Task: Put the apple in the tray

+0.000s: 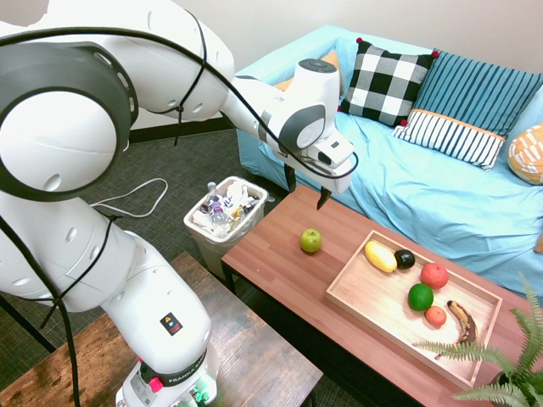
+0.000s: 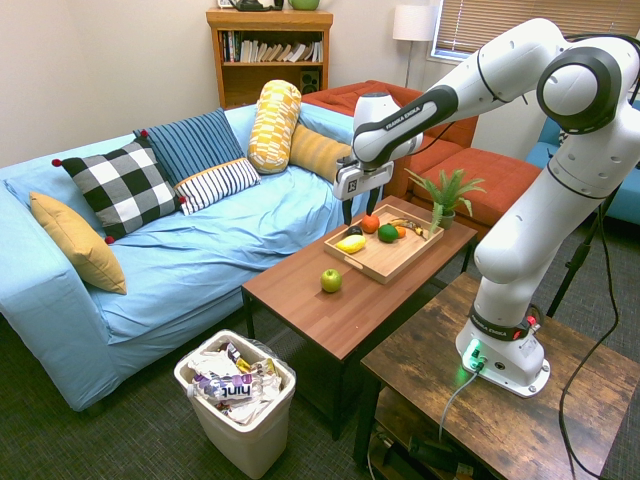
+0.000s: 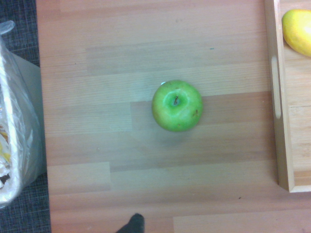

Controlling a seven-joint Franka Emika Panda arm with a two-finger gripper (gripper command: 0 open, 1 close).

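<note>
- My claw [image 1: 307, 186] is wide open, w/ a gap btwn the two fingers & nothing in its hold; it hangs above the surface [image 1: 280, 254], pointing down.
- Apple [image 1: 310, 241]: yellow-green, lower than my claw, on the bare wood, apart from it & outside the tray. Stem & dimpled top face up in the wrist view, w/ a small brown mark on the skin.
- Tray [image 1: 356, 292]: light wood, low edges, slot in the near end wall. Same surface, lower than my claw & off to one side, w/ bare wood btwn it & the apple.
- In the tray, end nearest my claw: yellow fruit [image 1: 380, 256] w/ a dark oval fruit [image 1: 405, 259] just beside it.
- Mid-tray, farther from my claw: larger red-orange fruit [image 1: 434, 275] & vivid green fruit [image 1: 420, 297], w/ a smaller red-orange one [image 1: 435, 316] next to the green.
- Far end from my claw: banana [image 1: 463, 322], yellow w/ lots of brown.
- Past the tray from my claw: fern-like plant [image 2: 446, 192].
- Opp. side of my claw from the tray: bin [image 2: 240, 410], lower than my claw, off the surface's end, w/ a plastic bottle & crumpled wrappers inside.
- Beyond my claw, along the surface's long side: sofa [image 1: 390, 182] under a lt. blue cover, w/ assorted cushions.
</note>
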